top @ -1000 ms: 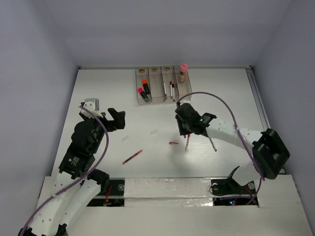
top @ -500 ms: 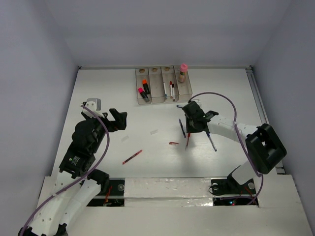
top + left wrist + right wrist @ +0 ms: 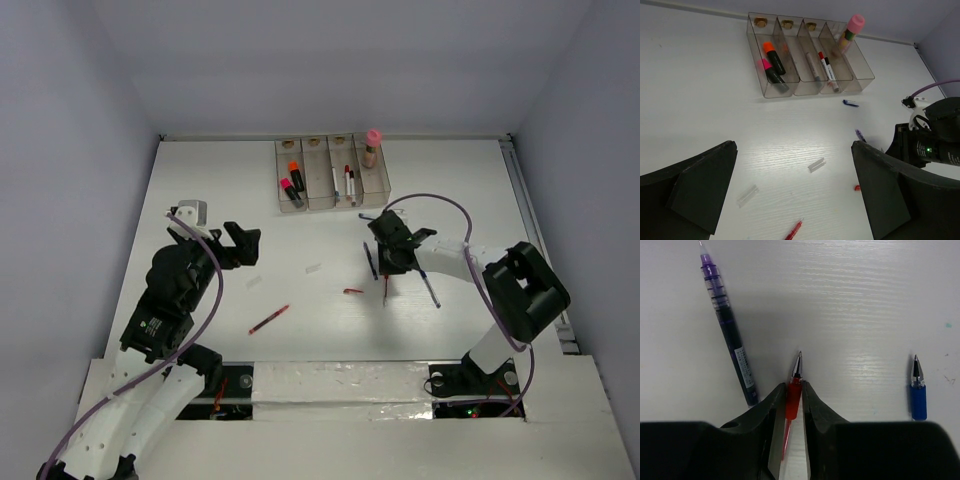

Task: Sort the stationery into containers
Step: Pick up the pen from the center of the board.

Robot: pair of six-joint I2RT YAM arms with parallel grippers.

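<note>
My right gripper point(image 3: 793, 388) is shut on a thin red pen point(image 3: 793, 397) low over the table, with the pen's metal tip sticking out past the fingertips. In the top view this gripper point(image 3: 387, 262) is at centre right, and the red pen point(image 3: 384, 289) runs out below it. A blue-purple pen point(image 3: 730, 332) lies to its left and a blue pen tip point(image 3: 918, 390) to its right. A second red pen point(image 3: 269, 319) lies at centre left. My left gripper point(image 3: 243, 243) is open and empty above the table. The four joined containers point(image 3: 318, 203) hold highlighters point(image 3: 293, 182), markers point(image 3: 348, 183) and a glue stick point(image 3: 372, 147).
A red cap point(image 3: 352, 291) lies left of the right gripper. Two clear pen caps point(image 3: 816, 164) point(image 3: 747, 195) and a blue cap point(image 3: 850, 103) lie loose on the table. The table's right rail point(image 3: 524, 210) and walls close in the area.
My right arm has folded in towards the right and its gripper has come down onto the red pen, uncovering the blue-purple pen beside it. My left gripper has shifted slightly right.
</note>
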